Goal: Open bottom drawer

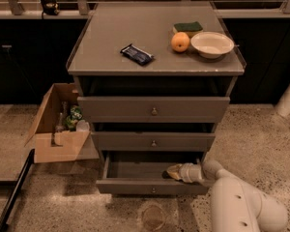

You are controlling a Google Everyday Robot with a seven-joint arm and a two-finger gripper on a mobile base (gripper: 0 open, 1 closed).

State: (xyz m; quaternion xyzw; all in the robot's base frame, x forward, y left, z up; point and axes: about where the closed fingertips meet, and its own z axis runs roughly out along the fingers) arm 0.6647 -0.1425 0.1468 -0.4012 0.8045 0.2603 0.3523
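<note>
The bottom drawer (135, 186) of the grey cabinet is pulled out, and its shallow grey tray shows. Its flat front carries a small round metal knob (153, 190) at the centre. My gripper (173, 172) reaches in from the right on a white arm (241, 202). Its tip sits over the right part of the open tray, just behind the front panel. The middle drawer (153, 141) and the top drawer (153, 109) stand above it, pushed in.
On the cabinet top (111, 57) lie a dark snack packet (137, 54), an orange (180, 42), a green sponge (188, 27) and a white bowl (212, 44). An open cardboard box (55, 124) with bottles stands on the floor at the left. A white post (289, 96) is at right.
</note>
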